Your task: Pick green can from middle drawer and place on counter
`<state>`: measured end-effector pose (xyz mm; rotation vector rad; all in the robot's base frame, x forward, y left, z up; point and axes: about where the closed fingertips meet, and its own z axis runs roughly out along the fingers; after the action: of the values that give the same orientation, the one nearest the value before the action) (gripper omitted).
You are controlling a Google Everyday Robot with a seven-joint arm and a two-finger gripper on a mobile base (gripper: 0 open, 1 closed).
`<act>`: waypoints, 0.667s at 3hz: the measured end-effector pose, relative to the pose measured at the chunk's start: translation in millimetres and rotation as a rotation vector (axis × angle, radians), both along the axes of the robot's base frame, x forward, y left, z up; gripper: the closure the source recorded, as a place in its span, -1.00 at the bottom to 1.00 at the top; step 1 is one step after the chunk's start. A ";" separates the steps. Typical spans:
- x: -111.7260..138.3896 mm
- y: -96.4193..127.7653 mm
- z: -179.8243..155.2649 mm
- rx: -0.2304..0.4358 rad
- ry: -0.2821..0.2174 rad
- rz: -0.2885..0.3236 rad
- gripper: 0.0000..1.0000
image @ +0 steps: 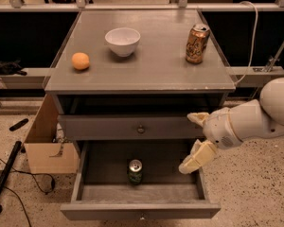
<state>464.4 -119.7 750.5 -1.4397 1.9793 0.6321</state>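
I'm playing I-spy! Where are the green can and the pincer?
green can [135, 174]: camera view, on its side, inside the middle drawer [104, 170].
pincer [195, 138]: camera view, midway between its open fingers [197, 158], by the drawer's right wall.

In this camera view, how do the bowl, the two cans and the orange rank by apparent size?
1. White bowl
2. Gold-orange can
3. Orange and green can look alike, so unranked.
The open gripper hangs over the right side of the middle drawer.
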 end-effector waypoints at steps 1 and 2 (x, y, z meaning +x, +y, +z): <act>-0.9 8.6 -36.3 0.051 0.045 -0.004 -1.00; 2.8 12.8 -78.6 0.100 0.058 -0.005 -1.00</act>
<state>467.2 -106.9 671.9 -1.3707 1.9655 0.7676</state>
